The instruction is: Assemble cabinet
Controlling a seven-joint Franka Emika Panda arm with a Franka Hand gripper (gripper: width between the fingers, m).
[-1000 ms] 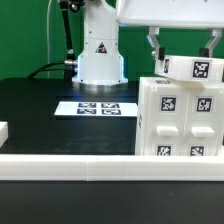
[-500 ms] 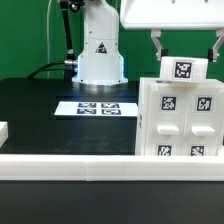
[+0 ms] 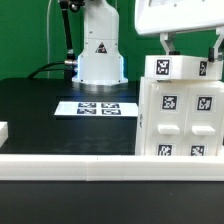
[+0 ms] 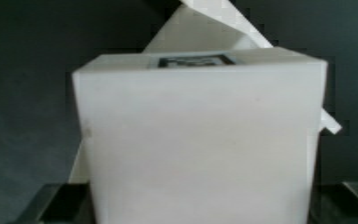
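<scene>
The cabinet's large white box (image 3: 180, 120) stands at the exterior view's right, with several tagged panels on its near face. My gripper (image 3: 192, 58) is directly above it, shut on a smaller white tagged panel piece (image 3: 180, 67) that sits level just over the box's top. In the wrist view this piece (image 4: 194, 130) fills most of the frame between my dark fingers (image 4: 60, 205), with a tag at its far edge. Another white part (image 4: 211, 25) shows beyond it. Whether the piece touches the box is unclear.
The marker board (image 3: 100, 107) lies on the black table before the white robot base (image 3: 100, 50). A white rail (image 3: 70, 163) runs along the front edge. A small white block (image 3: 3, 130) sits at the exterior view's left edge.
The gripper has shifted toward the exterior view's right and turned. The held piece turned with it, staying roughly level, and now shows two tags over the box.
</scene>
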